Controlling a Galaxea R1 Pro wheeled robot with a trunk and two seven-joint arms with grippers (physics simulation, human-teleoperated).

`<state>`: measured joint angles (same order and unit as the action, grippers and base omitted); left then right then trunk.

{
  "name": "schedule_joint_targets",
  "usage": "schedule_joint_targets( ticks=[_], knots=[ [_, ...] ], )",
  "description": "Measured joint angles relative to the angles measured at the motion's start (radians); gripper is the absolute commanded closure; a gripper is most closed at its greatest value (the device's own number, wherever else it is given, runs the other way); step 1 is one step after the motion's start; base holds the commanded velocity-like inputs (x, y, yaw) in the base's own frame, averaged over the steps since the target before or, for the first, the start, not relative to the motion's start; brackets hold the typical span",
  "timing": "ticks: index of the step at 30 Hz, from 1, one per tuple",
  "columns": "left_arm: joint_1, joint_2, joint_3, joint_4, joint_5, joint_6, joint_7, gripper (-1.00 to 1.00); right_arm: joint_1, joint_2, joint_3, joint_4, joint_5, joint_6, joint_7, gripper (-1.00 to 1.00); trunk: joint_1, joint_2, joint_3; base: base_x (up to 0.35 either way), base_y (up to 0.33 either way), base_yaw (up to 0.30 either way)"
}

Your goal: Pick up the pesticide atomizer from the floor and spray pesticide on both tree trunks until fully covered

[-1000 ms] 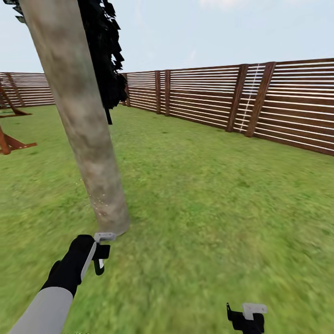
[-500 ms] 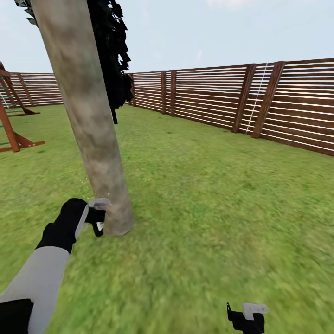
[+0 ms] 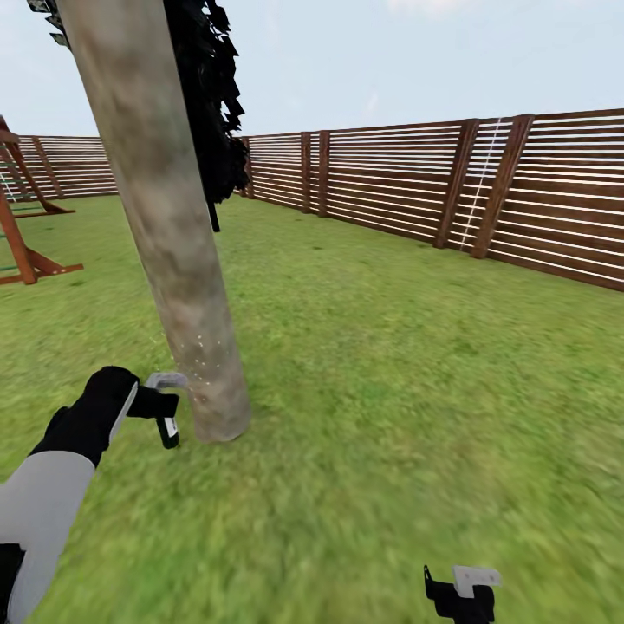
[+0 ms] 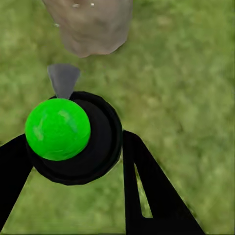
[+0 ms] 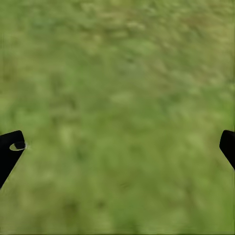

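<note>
Low at the head view's left, the left arm reaches forward and slightly inward across the lawn (image 3: 390,364), its grey forearm running into a black wrist, with the left gripper (image 3: 163,406) held just beside the base of the thick tree trunk (image 3: 165,217). That gripper is clamped around the pesticide atomizer (image 4: 73,137): in the left wrist view the two black fingers (image 4: 147,191) flank a round black body topped with a bright green ball, and a grey cone-shaped nozzle (image 4: 63,79) points at the foot of the trunk. The nozzle tip stands near the trunk but apart from it. A scatter of tiny whitish specks of pesticide (image 3: 198,360) dots the lower trunk, just above the level of the gripper. The trunk itself is mottled grey-brown, leans across the picture's upper left, and meets the grass close in front of the robot.

At the head view's lower right edge, the right gripper (image 3: 459,591) hangs low over the grass, well apart from the trunk. Its fingertips (image 5: 11,147) sit at opposite edges of the right wrist view, spread wide with bare grass between them.

Behind the trunk stands a dark narrow tree (image 3: 208,113), and a reddish-brown slatted fence (image 3: 390,182) rings the garden. Part of a wooden play frame (image 3: 22,251) shows at the far left.
</note>
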<state>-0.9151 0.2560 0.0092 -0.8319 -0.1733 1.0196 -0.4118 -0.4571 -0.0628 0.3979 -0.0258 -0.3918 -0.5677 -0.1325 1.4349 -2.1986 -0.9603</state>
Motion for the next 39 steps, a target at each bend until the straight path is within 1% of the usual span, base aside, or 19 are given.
schedule_joint_targets(
  ticks=[3, 6, 23, 37, 39],
  knots=[
    [0.007, 0.008, -0.003, 0.001, 0.003, 0.001, -0.001, 1.00, 0.000, 0.000, 0.000, 0.000, 0.000, 0.000, 0.000, -1.00, 0.000, 0.000, 0.000, 0.073, 0.048, 0.000],
    [0.011, 0.009, -0.003, 0.001, 0.003, 0.000, -0.001, 1.00, 0.000, 0.000, 0.000, 0.000, 0.000, -0.001, 0.000, -1.00, 0.001, 0.000, 0.000, -0.159, -0.139, 0.000],
    [0.011, 0.009, -0.002, -0.005, 0.002, 0.000, -0.001, 1.00, 0.000, 0.000, 0.000, 0.000, 0.000, -0.001, 0.001, -1.00, 0.000, 0.000, 0.000, -0.010, -0.270, 0.004],
    [0.015, 0.013, -0.002, 0.003, -0.003, -0.001, 0.003, 1.00, 0.000, 0.002, 0.000, 0.001, 0.000, -0.001, 0.001, -1.00, 0.000, 0.000, 0.000, 0.040, -0.276, 0.254],
    [0.016, 0.013, -0.002, 0.003, -0.003, -0.001, 0.004, 1.00, 0.000, 0.002, 0.000, 0.001, 0.000, -0.001, 0.001, -1.00, 0.000, 0.000, 0.000, 0.087, -0.276, 0.110]
  ],
)
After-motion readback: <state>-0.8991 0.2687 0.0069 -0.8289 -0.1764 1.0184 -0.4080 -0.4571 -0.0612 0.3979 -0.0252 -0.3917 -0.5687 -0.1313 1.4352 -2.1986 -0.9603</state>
